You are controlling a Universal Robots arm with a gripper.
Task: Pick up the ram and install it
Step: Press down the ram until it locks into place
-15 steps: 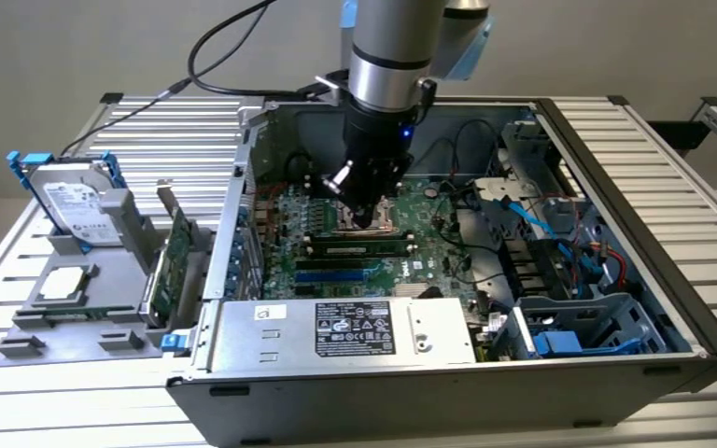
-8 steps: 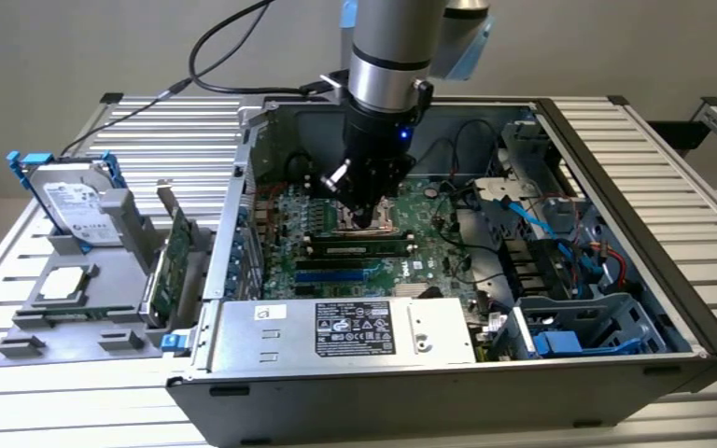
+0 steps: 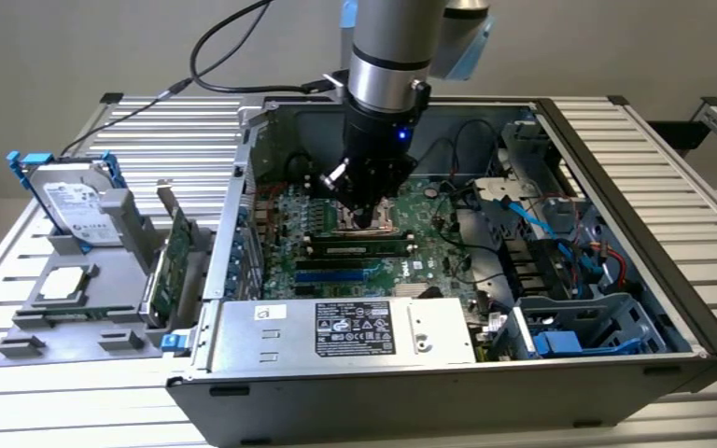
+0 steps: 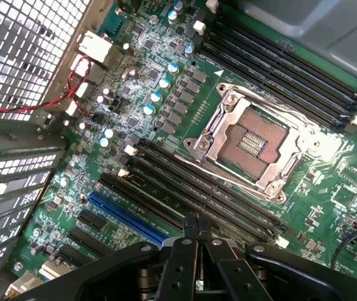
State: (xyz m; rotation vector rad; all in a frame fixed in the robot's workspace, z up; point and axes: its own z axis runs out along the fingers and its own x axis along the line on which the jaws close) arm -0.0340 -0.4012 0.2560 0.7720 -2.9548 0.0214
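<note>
The ram (image 3: 361, 248), a narrow green stick with black chips, lies along the memory slots in the motherboard (image 3: 440, 233), just in front of the CPU socket (image 3: 365, 219). My gripper (image 3: 361, 210) hangs over the socket, a little above and behind the ram. In the wrist view my gripper (image 4: 195, 223) is shut, fingertips together with nothing between them, over the row of black slots (image 4: 216, 195) beside the open CPU socket (image 4: 253, 145).
The open computer case (image 3: 657, 308) surrounds the board, with the power supply (image 3: 346, 331) at the front and the drive cage and blue cables (image 3: 570, 271) on the exterior view's right. A grey fixture (image 3: 72, 317) on the left holds a hard drive (image 3: 75, 201) and a green expansion card (image 3: 175, 266).
</note>
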